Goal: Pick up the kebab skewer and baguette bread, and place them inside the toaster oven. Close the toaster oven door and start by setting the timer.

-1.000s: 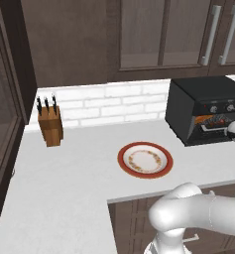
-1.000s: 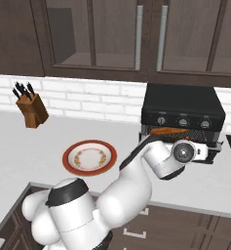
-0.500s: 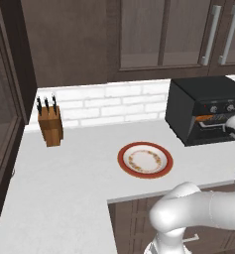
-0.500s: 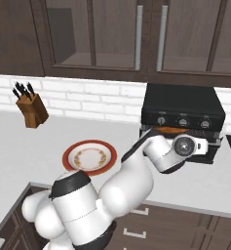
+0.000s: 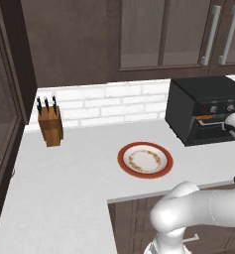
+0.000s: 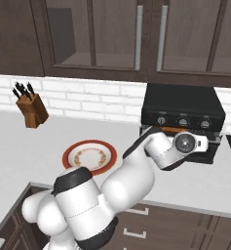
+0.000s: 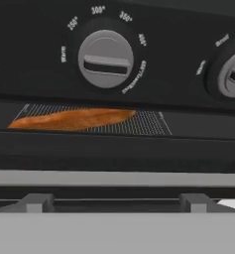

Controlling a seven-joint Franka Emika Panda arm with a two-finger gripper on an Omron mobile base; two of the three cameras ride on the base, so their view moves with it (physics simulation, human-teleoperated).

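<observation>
The baguette (image 7: 72, 119) lay on the rack inside the oven (image 6: 182, 105); the skewer could not be made out. Pincer stood apart before the knobs (image 7: 105, 58); door and timer remained.

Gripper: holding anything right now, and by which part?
Nothing is held. The gripper is open at the toaster oven front, and the baguette lies on the rack inside.

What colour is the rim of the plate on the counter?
Red-brown, around a white centre ringed with a small brownish pattern. The plate shows best in the left base view.
</observation>
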